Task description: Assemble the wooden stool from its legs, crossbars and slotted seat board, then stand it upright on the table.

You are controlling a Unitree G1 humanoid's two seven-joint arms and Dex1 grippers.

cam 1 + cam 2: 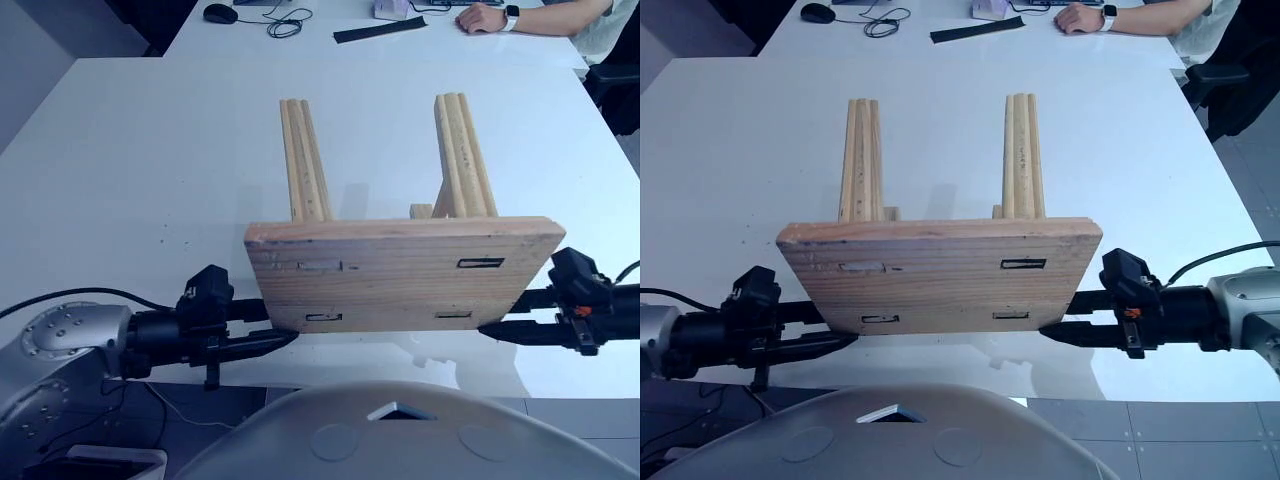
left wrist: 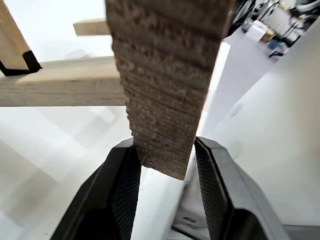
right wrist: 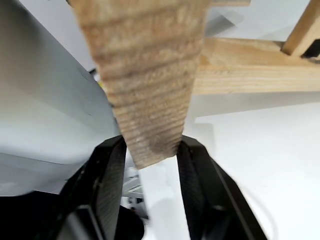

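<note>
Left wrist view: the left gripper [image 2: 165,150] clamps the seat board [image 2: 165,75] corner between its fingers; the right gripper [image 3: 151,145] pinches the opposite corner, legs [image 1: 305,160] pointing away.

Counter [image 1: 150,150]: white and glossy, with a wide bare surface.
Stool [image 1: 940,270]: is held up on its side near the middle of the near edge.
Seat board [image 1: 400,275]: is held on edge, parallel to the near edge. It is clear of the counter.
Legs [image 1: 305,160]: two pairs, pointing toward the far edge.
Specks [image 1: 165,240]: small and dark, toward the left edge from the seat board.
</note>
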